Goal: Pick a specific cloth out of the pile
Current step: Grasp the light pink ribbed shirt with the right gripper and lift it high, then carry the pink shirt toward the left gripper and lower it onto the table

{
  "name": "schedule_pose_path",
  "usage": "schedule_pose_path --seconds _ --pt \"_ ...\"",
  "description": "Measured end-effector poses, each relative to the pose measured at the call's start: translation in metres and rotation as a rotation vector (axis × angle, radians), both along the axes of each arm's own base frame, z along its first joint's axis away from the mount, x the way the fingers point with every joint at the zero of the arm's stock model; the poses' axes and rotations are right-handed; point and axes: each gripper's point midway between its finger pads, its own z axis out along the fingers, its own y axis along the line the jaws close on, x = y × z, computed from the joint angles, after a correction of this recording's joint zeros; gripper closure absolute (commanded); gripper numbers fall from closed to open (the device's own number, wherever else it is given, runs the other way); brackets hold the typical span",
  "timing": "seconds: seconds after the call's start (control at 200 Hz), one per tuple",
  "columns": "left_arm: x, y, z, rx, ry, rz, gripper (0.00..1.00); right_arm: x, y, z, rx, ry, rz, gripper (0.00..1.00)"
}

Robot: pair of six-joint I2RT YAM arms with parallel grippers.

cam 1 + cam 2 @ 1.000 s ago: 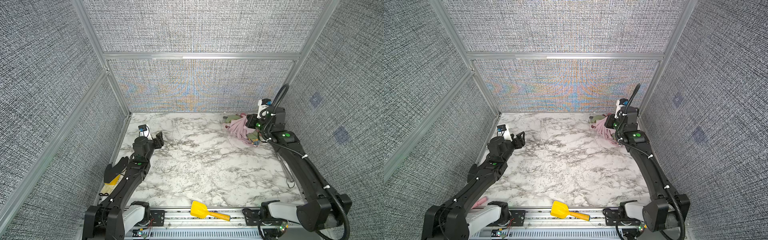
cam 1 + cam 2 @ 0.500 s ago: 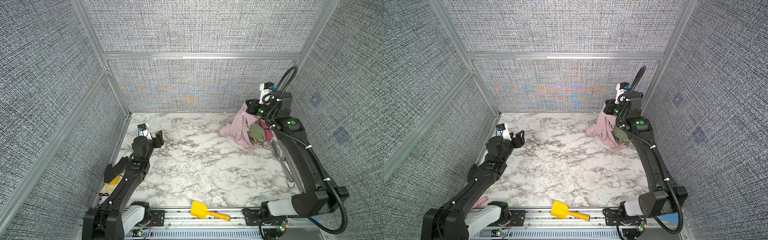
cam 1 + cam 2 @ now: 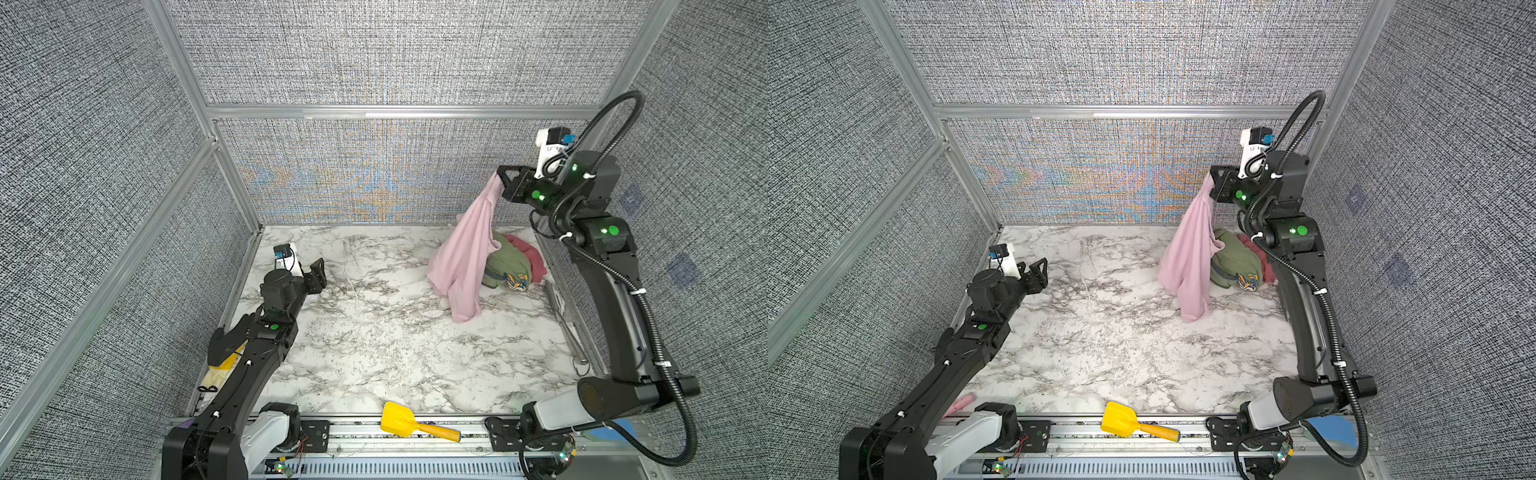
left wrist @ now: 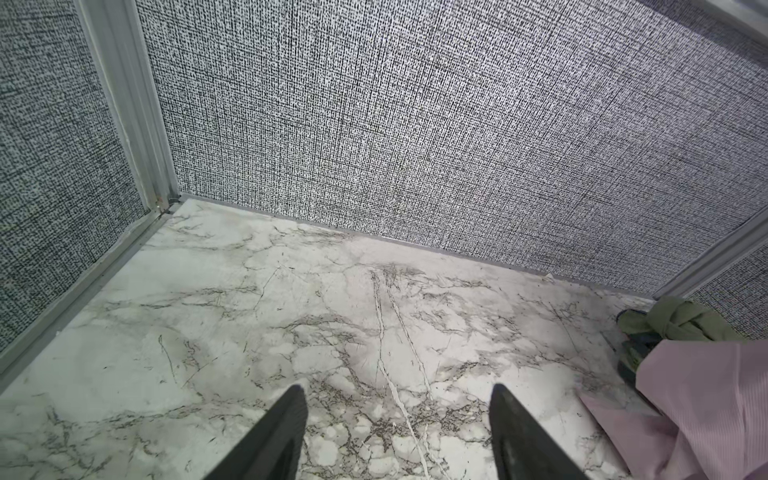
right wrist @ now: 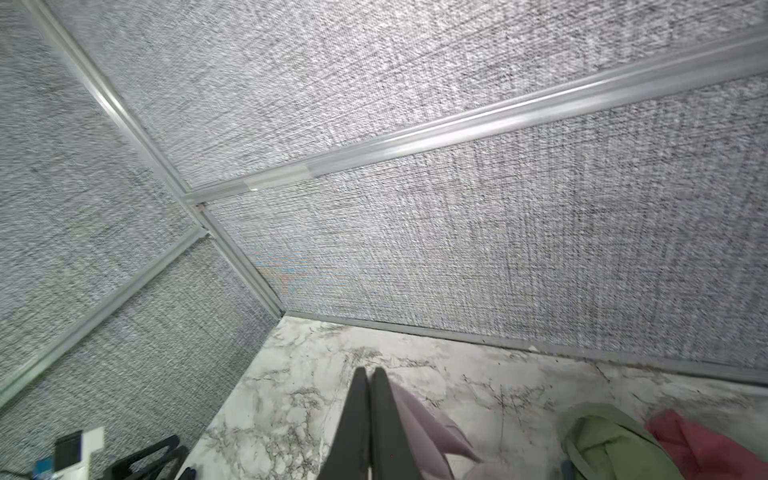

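Note:
The cloth (image 3: 465,253) (image 3: 1187,257), pale pink and plain, hangs in a long drape from my right gripper (image 3: 500,174) (image 3: 1213,175), which is shut on its top edge high near the back wall. Its lower end reaches down to the marble top. In the right wrist view the shut gripper (image 5: 369,372) has pink cloth (image 5: 428,428) beside it. The pile (image 3: 509,262) (image 3: 1235,259) lies to the right of the drape: olive green, rose-red (image 3: 536,257) and a blue-yellow piece (image 3: 515,283). My left gripper (image 3: 318,270) (image 3: 1038,268) (image 4: 397,388) stands open and empty at the far left.
A yellow scoop (image 3: 399,419) (image 3: 1121,419) with an orange handle lies on the front rail. A black glove (image 3: 226,345) sits by the left wall. A thin metal rod (image 3: 569,332) runs along the right edge. Fabric walls enclose the marble table (image 3: 365,340).
My right gripper has risen from the pile with the pink cloth, which now hangs stretched out. The left arm has risen slightly.

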Motion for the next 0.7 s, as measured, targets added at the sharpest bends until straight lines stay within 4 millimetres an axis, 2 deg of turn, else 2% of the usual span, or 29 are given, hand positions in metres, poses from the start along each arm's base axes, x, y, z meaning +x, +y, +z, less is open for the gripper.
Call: schedule_pose_path --seconds 0.22,0.39,0.56,0.7 --pt "-0.006 0.007 0.031 0.004 -0.017 0.034 0.30 -0.017 0.061 0.027 0.024 -0.041 0.213 1.00" --pt "-0.015 0.016 0.048 0.008 -0.006 0.078 0.30 -0.027 0.111 0.034 0.027 -0.046 0.360 1.00" --pt "-0.030 0.024 0.062 0.014 0.009 0.108 0.30 -0.027 0.157 0.021 0.021 -0.016 0.471 1.00" --pt "-0.046 0.030 0.071 0.017 0.011 0.130 0.29 -0.020 0.201 -0.012 0.002 0.049 0.547 1.00"
